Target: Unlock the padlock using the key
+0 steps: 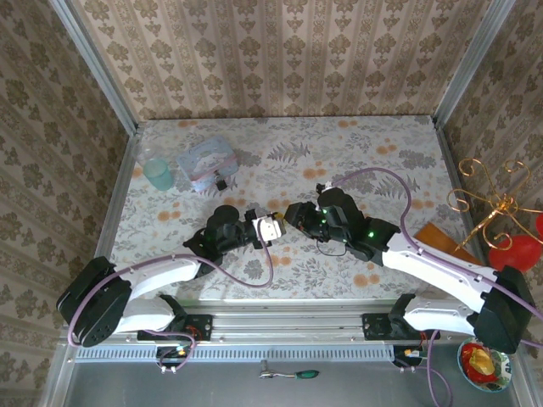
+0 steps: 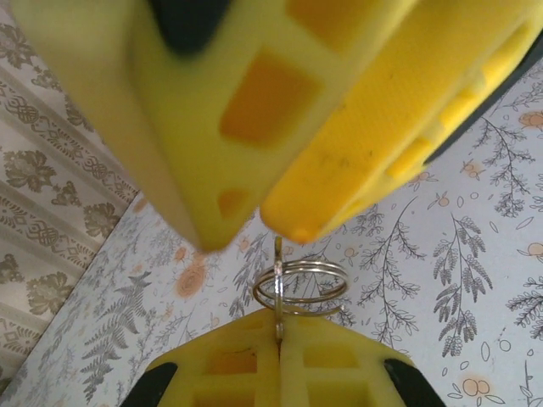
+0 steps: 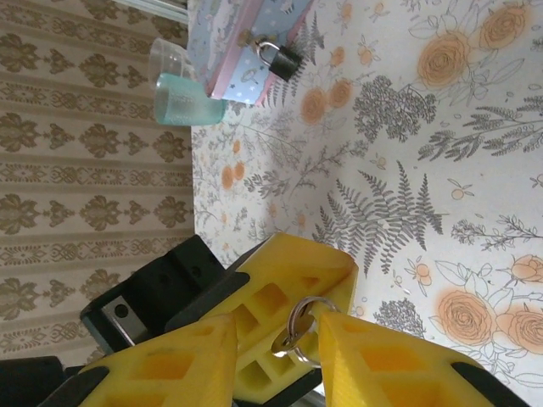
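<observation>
Top view: padlock [image 1: 221, 183] sits far left on table [image 1: 399, 170], touching bag [image 1: 206, 163]; left gripper [image 1: 265, 227] and right gripper [image 1: 291, 215] meet mid-table. Left wrist: left gripper pinched tight on key. Right wrist: right jaws narrow around ring, grip unclear. Padlock likely light, hard, slippery; hold its body.

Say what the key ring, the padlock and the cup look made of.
The key ring: bare polished metal wire, judging by its silvery glints. The padlock: dark matte body, either metal or painted, I cannot tell which. Its shiny silver shackle is likely steel. The cup: probably plastic, teal and translucent, since light passes through it.
</observation>
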`<state>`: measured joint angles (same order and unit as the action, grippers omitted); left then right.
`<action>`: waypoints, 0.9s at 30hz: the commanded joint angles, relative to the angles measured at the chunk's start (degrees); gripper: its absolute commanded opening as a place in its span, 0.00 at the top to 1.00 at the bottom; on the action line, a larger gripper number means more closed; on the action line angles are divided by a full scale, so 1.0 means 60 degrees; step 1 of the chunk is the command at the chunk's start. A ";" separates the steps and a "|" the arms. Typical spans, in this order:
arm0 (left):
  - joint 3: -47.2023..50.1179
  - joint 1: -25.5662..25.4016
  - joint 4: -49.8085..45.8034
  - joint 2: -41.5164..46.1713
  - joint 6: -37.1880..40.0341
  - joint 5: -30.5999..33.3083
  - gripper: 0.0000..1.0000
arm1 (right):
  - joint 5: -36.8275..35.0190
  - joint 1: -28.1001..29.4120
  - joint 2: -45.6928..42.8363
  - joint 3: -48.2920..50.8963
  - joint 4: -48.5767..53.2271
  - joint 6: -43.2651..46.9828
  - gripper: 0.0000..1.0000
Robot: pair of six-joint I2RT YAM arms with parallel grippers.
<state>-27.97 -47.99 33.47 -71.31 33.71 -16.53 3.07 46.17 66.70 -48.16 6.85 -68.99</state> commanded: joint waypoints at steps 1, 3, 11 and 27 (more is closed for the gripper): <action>0.0043 -0.0080 0.0304 -0.0140 0.0202 -0.0218 1.00 | 0.0137 0.0062 0.0213 -0.0127 0.0042 0.0086 0.69; 0.0033 -0.0102 0.0325 -0.0141 0.0202 -0.0216 1.00 | 0.0158 0.0061 0.0278 -0.0053 -0.0067 0.0032 0.71; 0.0045 -0.0218 0.0341 -0.0055 0.0184 -0.0218 1.00 | 0.0223 0.0079 0.0412 -0.0038 -0.0194 0.0102 0.78; -0.0611 -0.0220 -0.1077 0.1111 -0.3392 0.0932 0.63 | -0.0484 -0.0182 -0.0603 0.0487 -0.0912 0.1066 1.00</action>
<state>-29.45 -49.10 29.82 -68.95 23.59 -11.73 3.11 45.87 66.02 -46.17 4.29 -65.73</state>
